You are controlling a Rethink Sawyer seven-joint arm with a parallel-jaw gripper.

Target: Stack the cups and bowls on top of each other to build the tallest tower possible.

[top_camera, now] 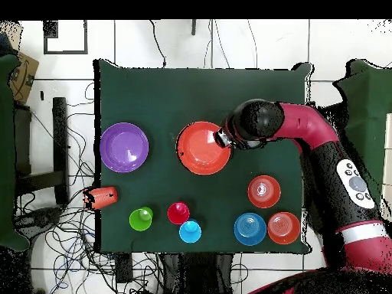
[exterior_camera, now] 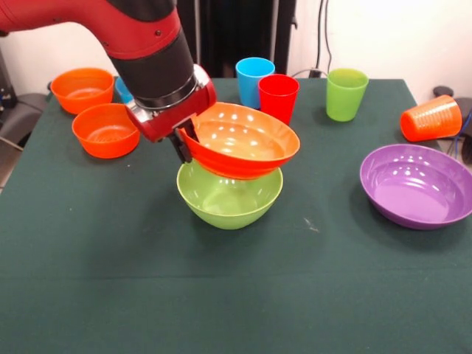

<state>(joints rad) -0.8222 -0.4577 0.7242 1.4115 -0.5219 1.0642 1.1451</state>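
Observation:
My gripper [exterior_camera: 185, 144] [top_camera: 222, 139] is shut on the rim of the large orange-red bowl [exterior_camera: 243, 141] [top_camera: 202, 148]. That bowl hangs tilted right over the large lime green bowl [exterior_camera: 228, 199], which stands upright mid-table; I cannot tell if they touch. From overhead the green bowl is hidden beneath it. The purple bowl [exterior_camera: 417, 184] [top_camera: 124, 147] lies apart. Light blue [exterior_camera: 254, 77] [top_camera: 190, 231], red [exterior_camera: 278, 96] [top_camera: 178, 213] and lime green [exterior_camera: 346, 94] [top_camera: 141, 220] cups stand upright. The orange cup [exterior_camera: 431, 118] [top_camera: 102, 197] lies on its side.
Two small orange bowls [exterior_camera: 82, 88] [exterior_camera: 107, 130], also [top_camera: 264, 191] [top_camera: 284, 227], sit near a table corner. The small blue bowl [top_camera: 250, 228] sits beside them, mostly hidden behind the arm in the front view. Cables run along the floor around the table [top_camera: 161, 99].

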